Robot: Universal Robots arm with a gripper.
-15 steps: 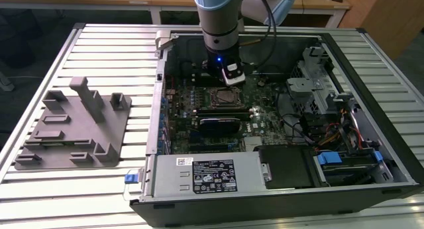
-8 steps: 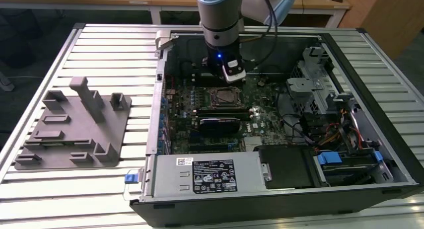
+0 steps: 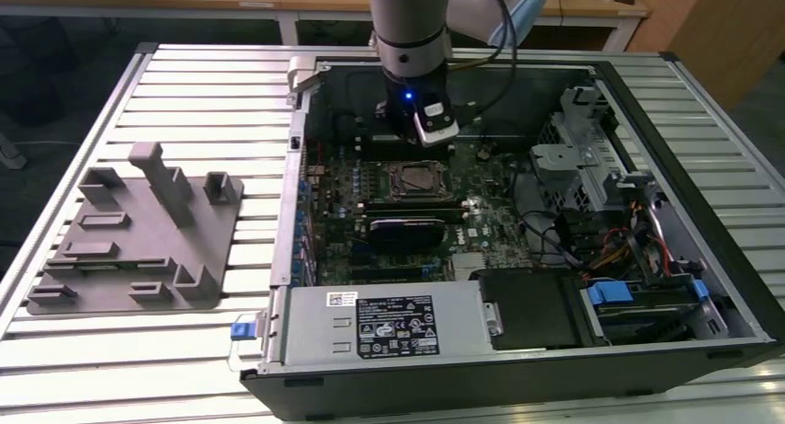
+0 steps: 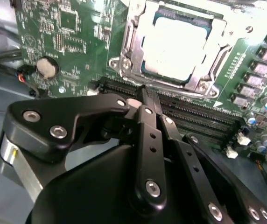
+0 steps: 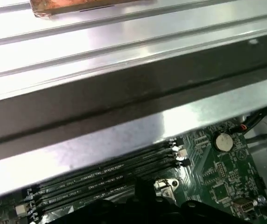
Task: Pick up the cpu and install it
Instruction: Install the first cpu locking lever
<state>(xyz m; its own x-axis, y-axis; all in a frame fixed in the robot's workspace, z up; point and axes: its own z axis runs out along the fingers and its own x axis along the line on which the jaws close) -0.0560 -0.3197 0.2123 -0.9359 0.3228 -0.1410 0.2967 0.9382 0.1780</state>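
The tool (image 4: 145, 100), fingers pressed together and empty, hung just beside the cpu (image 4: 178, 46) seated in its socket (image 4: 124, 65).

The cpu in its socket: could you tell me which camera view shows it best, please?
The second wrist view: the cpu lies flat in the motherboard socket, its silver top plain just beyond the gripper. In the exterior view it is a small square below the gripper. The first wrist view looks along the memory slots instead.
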